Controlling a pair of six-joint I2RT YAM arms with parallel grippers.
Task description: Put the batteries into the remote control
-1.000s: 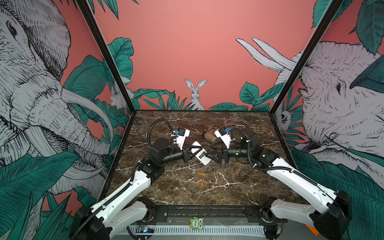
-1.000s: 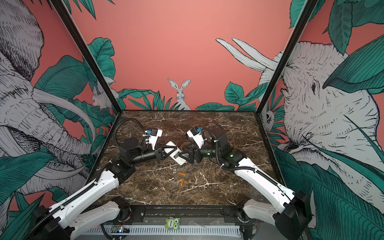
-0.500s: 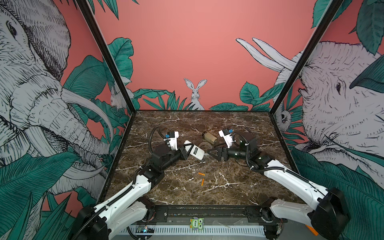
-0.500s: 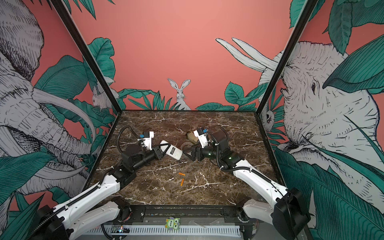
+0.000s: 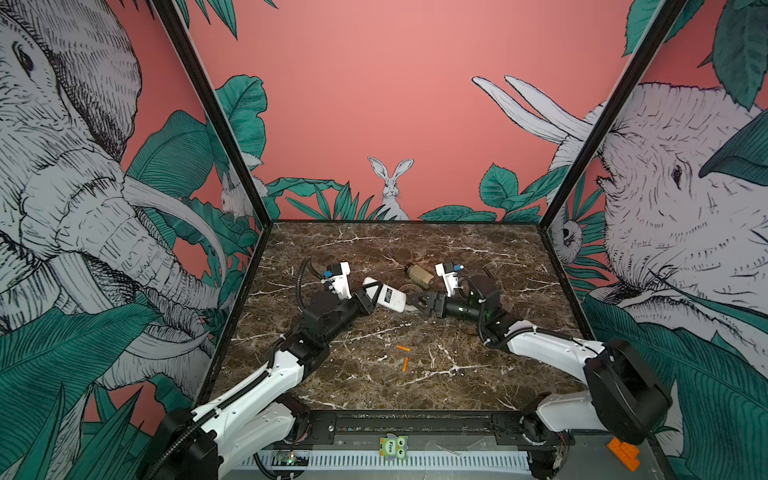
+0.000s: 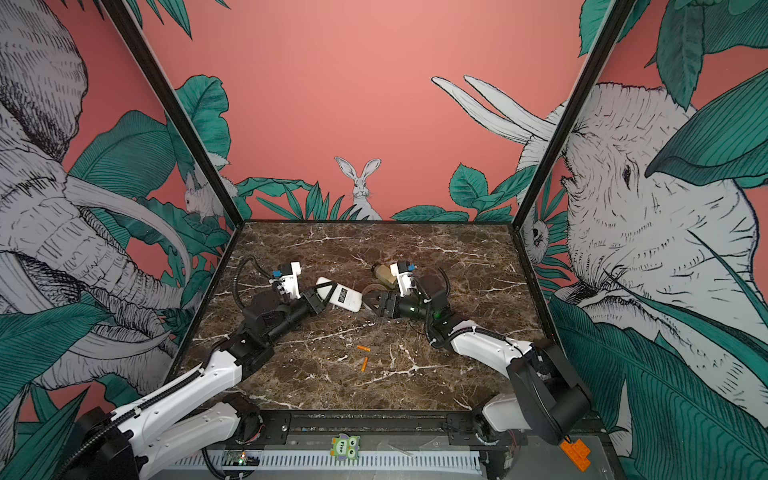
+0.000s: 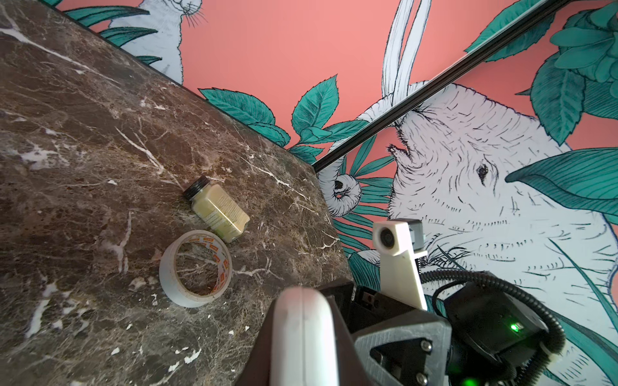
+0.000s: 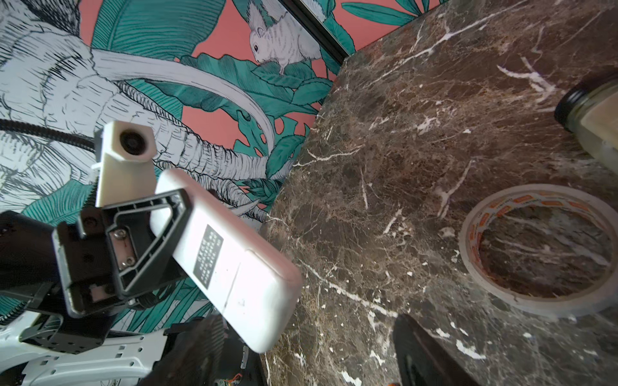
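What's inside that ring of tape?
Only bare marble table shows through the hole of the tape roll; nothing sits in it. In a top view the remote control and the open right gripper cover part of the roll.

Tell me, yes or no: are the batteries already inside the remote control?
No, both batteries lie loose on the table, apart from the remote control in the left gripper.
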